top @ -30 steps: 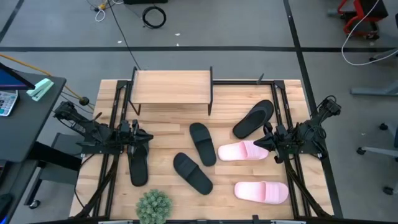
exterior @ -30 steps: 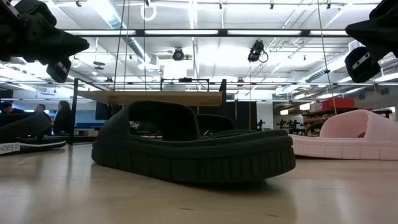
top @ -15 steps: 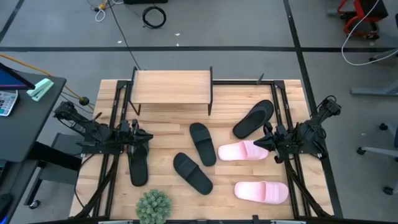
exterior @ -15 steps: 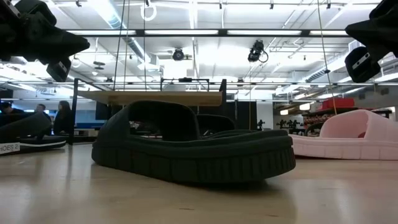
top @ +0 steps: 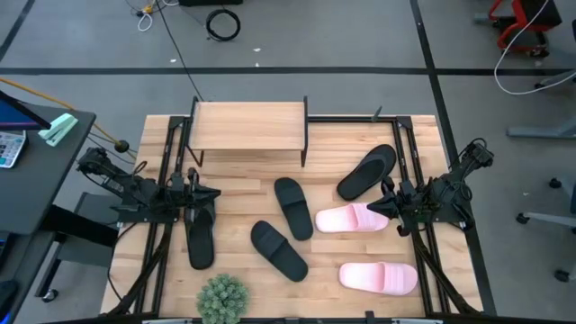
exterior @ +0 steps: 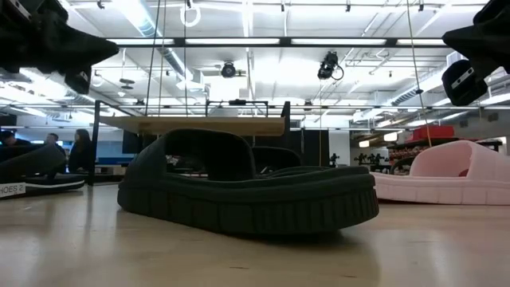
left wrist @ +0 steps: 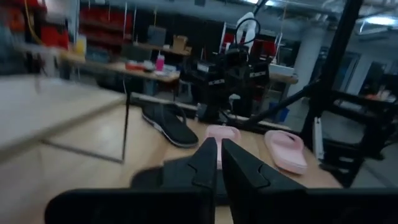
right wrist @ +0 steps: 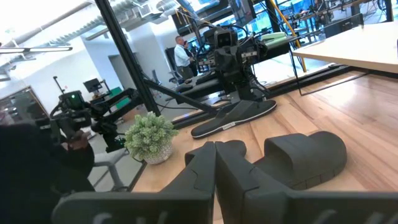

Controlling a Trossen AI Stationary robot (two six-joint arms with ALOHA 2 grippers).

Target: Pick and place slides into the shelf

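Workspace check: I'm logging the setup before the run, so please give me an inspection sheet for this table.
Surface: slatted wooden tabletop, dry, unmarked.
Job's things: low wooden-topped shelf with black frame, nothing on top; two pale pink slides, two wide-strap black slides, two thinner black slides, all on the tabletop.
Clutter: small green potted plant.
Grippers: left gripper shut, above a thinner black slide; right gripper shut, beside a pink slide.
Cables: coiled black cable on the floor.
Surroundings: people beyond the table.
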